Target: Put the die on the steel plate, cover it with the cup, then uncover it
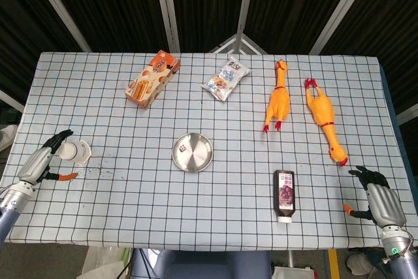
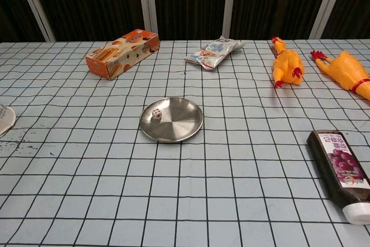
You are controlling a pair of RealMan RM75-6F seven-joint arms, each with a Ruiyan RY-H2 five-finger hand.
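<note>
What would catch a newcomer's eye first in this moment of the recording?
Probably the two yellow rubber chickens lying side by side at the table's far right, the brightest things on the checked cloth. Next, the steel plate near the middle, with the small die on its left part, uncovered. At the left edge the left hand sits beside the white cup; whether they touch is unclear.

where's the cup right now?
In the head view the cup lies on its side near the table's left edge, beside the left robot hand, well left of the steel plate. The chest view shows only a sliver of it at the left border.
</note>
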